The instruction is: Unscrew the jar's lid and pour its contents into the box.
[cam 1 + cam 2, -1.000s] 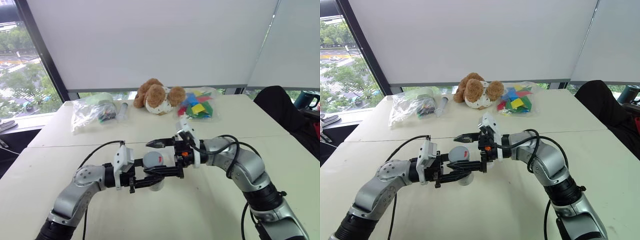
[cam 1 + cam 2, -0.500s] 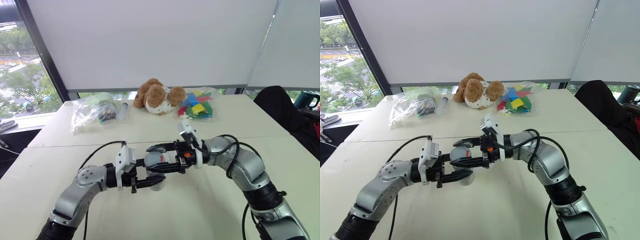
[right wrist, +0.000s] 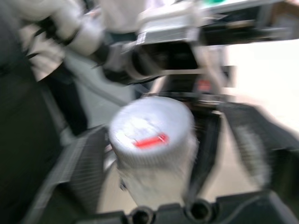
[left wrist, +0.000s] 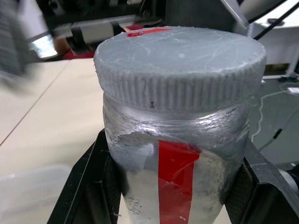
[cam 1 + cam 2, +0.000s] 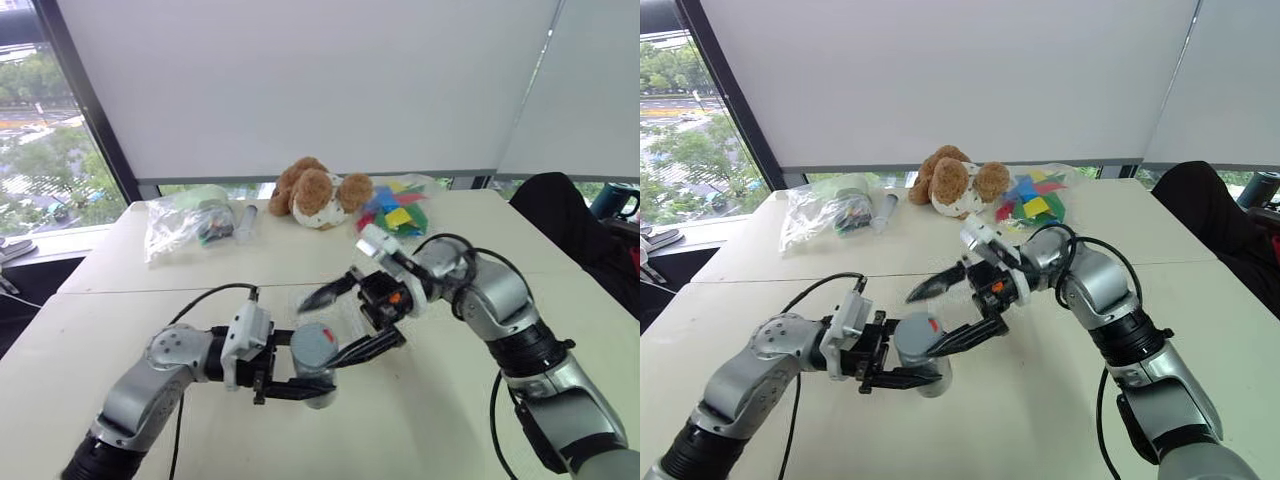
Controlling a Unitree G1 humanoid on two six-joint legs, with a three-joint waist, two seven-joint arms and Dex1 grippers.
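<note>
Jar (image 5: 314, 362) is held upright above the pale counter (image 5: 420, 420), clamped round its body by the left tool (image 5: 312, 377), whose two black fingers (image 4: 88, 186) are closed against the silvery sides. The ribbed grey lid (image 4: 180, 65) is seated on the jar, and a short strip of red tape is seen on its top; a red vertical stripe is seen on the label below it. The right tool (image 5: 352, 318) is spread wide and nothing is gripped by it: one finger is raised above and behind the lid, the other is angled down just beside the lid's edge, and whether that finger touches the lid cannot be told.

The clear box (image 4: 28, 191) is glimpsed low in the left wrist view, lying on the counter beside the jar; its contents cannot be made out.

At the far edge of the counter a brown plush toy (image 5: 318, 192) is set between a clear bag of coloured blocks (image 5: 395, 212) and a crumpled clear bag (image 5: 185, 222), with a clear tube-like container (image 5: 246, 220) beside the latter.
</note>
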